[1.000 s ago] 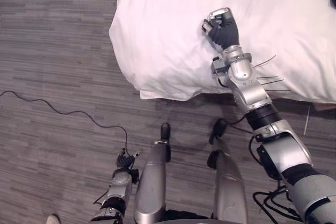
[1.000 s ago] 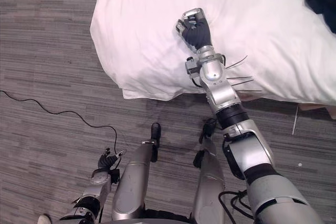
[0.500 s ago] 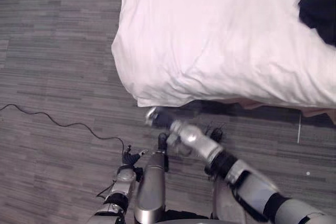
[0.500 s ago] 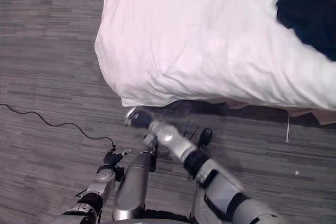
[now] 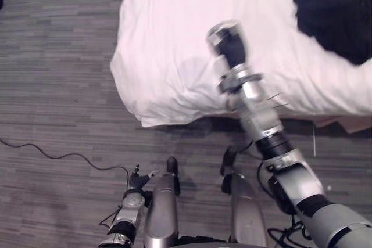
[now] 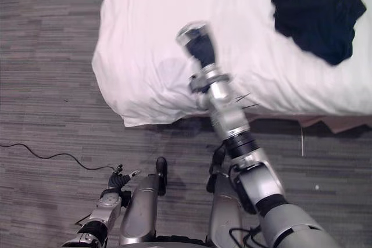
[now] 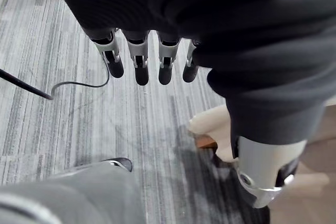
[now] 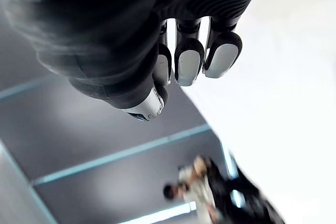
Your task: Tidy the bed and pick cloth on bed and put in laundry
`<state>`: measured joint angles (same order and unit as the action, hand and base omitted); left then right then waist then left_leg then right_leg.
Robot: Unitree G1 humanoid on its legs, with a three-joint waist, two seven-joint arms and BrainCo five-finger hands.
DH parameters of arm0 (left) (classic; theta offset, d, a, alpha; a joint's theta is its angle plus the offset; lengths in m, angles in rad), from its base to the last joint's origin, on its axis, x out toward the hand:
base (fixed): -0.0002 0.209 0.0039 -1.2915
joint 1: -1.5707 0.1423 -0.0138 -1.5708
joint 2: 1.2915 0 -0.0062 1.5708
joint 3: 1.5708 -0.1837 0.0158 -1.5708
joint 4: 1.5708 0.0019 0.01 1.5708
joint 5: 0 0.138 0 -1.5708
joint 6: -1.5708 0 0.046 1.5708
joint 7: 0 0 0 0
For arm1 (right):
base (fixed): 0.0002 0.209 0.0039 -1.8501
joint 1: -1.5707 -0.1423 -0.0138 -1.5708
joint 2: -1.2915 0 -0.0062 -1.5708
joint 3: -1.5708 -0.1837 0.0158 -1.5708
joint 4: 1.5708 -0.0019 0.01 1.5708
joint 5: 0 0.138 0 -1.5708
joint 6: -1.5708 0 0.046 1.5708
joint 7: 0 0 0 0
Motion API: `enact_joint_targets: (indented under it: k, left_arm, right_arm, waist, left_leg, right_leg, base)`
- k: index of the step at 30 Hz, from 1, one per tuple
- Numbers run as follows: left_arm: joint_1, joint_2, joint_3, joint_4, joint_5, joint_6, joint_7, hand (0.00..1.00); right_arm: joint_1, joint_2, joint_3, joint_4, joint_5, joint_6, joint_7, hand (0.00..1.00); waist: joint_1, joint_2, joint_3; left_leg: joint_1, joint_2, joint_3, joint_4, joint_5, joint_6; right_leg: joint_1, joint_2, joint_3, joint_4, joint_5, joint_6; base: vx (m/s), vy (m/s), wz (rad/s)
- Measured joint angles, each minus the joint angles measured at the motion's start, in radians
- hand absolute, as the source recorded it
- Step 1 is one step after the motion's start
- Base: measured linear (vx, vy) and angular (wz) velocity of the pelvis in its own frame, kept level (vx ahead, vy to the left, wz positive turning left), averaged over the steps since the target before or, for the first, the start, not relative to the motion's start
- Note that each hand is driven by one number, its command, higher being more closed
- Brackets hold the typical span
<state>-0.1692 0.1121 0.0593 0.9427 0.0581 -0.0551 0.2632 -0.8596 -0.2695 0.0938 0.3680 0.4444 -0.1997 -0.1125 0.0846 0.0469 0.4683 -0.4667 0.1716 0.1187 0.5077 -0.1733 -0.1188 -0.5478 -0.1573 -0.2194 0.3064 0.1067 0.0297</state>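
Left eye view, bed: the white duvet [image 5: 174,21] lies mostly flat. Creases gather at the near corner, which hangs over the grey floor [image 5: 58,97].
Left eye view, cloth: the dark cloth [image 5: 334,18] lies crumpled on the duvet toward its far right side, well apart from both hands.
Left eye view, right arm: the right hand [image 5: 228,40] is stretched out over the duvet, between the creased corner and the cloth. I cannot tell whether it touches the fabric.
Right eye view, left arm: the left hand [image 6: 119,179] hangs low over the floor, idle.
Left wrist view, left hand state: fingers [image 7: 137,69] straight and relaxed, pointing down at the floor, holding nothing.
Right wrist view, right hand state: fingers [image 8: 188,61] curled in toward the palm, clenched on nothing, with white duvet showing past them.
Progress, done (judgement): the bed looks largely tidied, going by the flat top.
Progress, left (judgement): the corner creases need smoothing. The cloth is not yet grasped, so the pick-up and the carry to the laundry are both outstanding.
Stage estimate: early to middle.
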Motion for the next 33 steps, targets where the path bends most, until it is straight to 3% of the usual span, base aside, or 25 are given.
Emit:
enact_joint_targets:
  k: [3,6,9,12,15,16,19,20,21,23,30,31,32,33]
  left_arm:
    - [-0.011,-0.001,0.014,0.011,-0.008,0.001,-0.001,0.00]
    - [-0.014,-0.005,0.019,0.019,-0.009,0.004,-0.001,0.00]
    - [-0.018,-0.011,0.023,0.010,-0.009,0.007,0.001,0.00]
    - [-0.019,-0.014,0.022,-0.027,-0.010,0.008,0.001,0.00]
    - [-0.017,-0.050,0.018,-0.046,-0.010,0.011,-0.001,0.00]
    - [-0.008,-0.061,0.011,-0.054,-0.009,0.013,-0.001,0.00]
    - [0.017,-0.054,0.009,-0.070,-0.008,0.018,-0.003,0.00]
    - [0.044,-0.037,0.009,-0.087,-0.006,0.025,-0.006,0.00]
    - [0.062,-0.028,0.013,-0.089,-0.006,0.028,-0.011,0.00]
    - [0.103,-0.017,0.013,-0.086,0.001,0.039,-0.025,0.00]
    - [0.126,-0.015,0.004,-0.045,0.064,0.051,-0.068,0.00]
    - [0.126,-0.016,-0.012,-0.038,0.069,0.052,-0.068,0.00]
    - [0.131,-0.018,-0.029,-0.035,0.072,0.052,-0.069,0.00]
    - [0.134,-0.015,-0.034,-0.017,0.073,0.053,-0.070,0.00]
  right_arm:
    - [0.041,-0.071,-0.064,0.023,0.009,-0.003,-0.051,1.00]
    - [0.150,-0.071,-0.117,0.049,0.009,-0.004,-0.076,1.00]
    - [0.257,-0.060,-0.157,0.052,0.008,0.014,-0.089,1.00]
    - [0.401,-0.027,-0.241,0.051,0.007,0.017,-0.104,1.00]
    - [0.568,0.008,-0.338,0.050,-0.004,0.033,-0.113,1.00]
    - [0.636,0.021,-0.378,0.050,-0.010,0.036,-0.123,1.00]
    - [0.754,0.038,-0.441,0.054,-0.018,0.052,-0.127,1.00]
    - [0.808,0.057,-0.485,0.091,-0.029,0.055,-0.125,0.00]
    - [0.839,0.067,-0.508,0.147,-0.038,0.056,-0.125,0.00]
    - [0.873,0.075,-0.529,0.286,-0.061,0.080,-0.120,0.00]
    - [1.000,0.161,-0.615,0.554,-0.165,0.184,-0.054,0.00]
    - [0.999,0.164,-0.618,0.563,-0.176,0.189,-0.052,0.00]
    - [0.997,0.171,-0.634,0.575,-0.202,0.196,-0.040,0.00]
    - [0.985,0.174,-0.631,0.601,-0.224,0.201,-0.034,0.00]
  waist:
    - [-0.016,0.022,0.012]
    - [-0.018,0.039,0.020]
    - [-0.015,0.049,0.020]
    - [-0.025,0.049,0.020]
    - [-0.059,0.045,0.022]
    - [-0.079,0.038,0.022]
    - [-0.100,0.015,0.020]
    - [-0.120,-0.007,0.008]
    - [-0.138,-0.021,0.001]
    - [-0.141,-0.040,-0.038]
    - [-0.180,-0.058,-0.152]
    - [-0.181,-0.057,-0.153]
    - [-0.178,-0.056,-0.159]
    - [-0.181,-0.054,-0.162]
  left_leg:
    - [-0.070,0.013,0.014,0.061,-0.032,0.016]
    - [-0.092,0.044,0.039,0.077,-0.040,0.011]
    - [-0.093,0.063,0.045,0.121,-0.061,-0.005]
    - [-0.074,0.085,0.050,0.116,-0.062,-0.007]
    - [-0.002,0.091,0.057,0.100,-0.069,-0.018]
    - [0.046,0.091,0.066,0.079,-0.071,-0.021]
    - [0.152,0.101,0.083,-0.013,-0.071,-0.021]
    - [0.217,0.103,0.108,-0.064,-0.063,-0.034]
    - [0.247,0.095,0.109,-0.083,-0.054,-0.048]
    - [0.317,0.089,0.110,-0.150,-0.032,-0.056]
    - [0.520,0.056,0.218,-0.334,0.029,-0.059]
    - [0.542,0.060,0.242,-0.345,0.034,-0.057]
    - [0.588,0.051,0.313,-0.374,0.038,-0.057]
    - [0.604,0.052,0.356,-0.379,0.026,-0.058]
  right_leg:
    - [-0.068,0.001,0.011,0.014,-0.005,-0.006]
    - [-0.104,0.000,0.014,0.055,-0.018,0.002]
    - [-0.117,0.016,0.017,0.098,-0.035,-0.025]
    - [-0.104,0.034,0.003,0.090,-0.037,-0.027]
    - [-0.041,0.040,0.000,0.089,-0.048,-0.036]
    - [0.001,0.043,0.000,0.072,-0.052,-0.037]
    - [0.101,0.067,-0.013,-0.029,-0.063,-0.019]
    - [0.124,0.058,0.019,0.077,-0.086,-0.042]
    - [0.164,0.064,0.030,0.059,-0.119,-0.037]
    - [0.203,0.083,0.043,0.031,-0.121,-0.025]
    - [0.301,0.078,0.075,-0.005,-0.144,-0.001]
    - [0.299,0.060,0.042,0.003,-0.170,-0.007]
    - [0.302,-0.011,-0.104,0.035,-0.205,-0.008]
    - [0.318,-0.058,-0.218,0.049,-0.222,-0.034]
  base:
    - [-0.19,0.040,-0.28]
    - [-0.08,0.006,-0.34]
    - [-0.03,-0.066,-0.17]
    - [-0.02,-0.055,-0.17]
    - [0.01,-0.006,-0.09]
    - [0.03,0.026,-0.21]
    - [0.04,0.014,-0.34]
    - [0.15,-0.055,-0.02]
    - [0.16,-0.066,0.00]
    - [0.17,-0.063,-0.27]
    - [0.13,0.027,-0.22]
    - [0.08,0.087,-0.77]
    - [0.06,0.119,-1.02]
    - [0.08,0.169,-1.41]
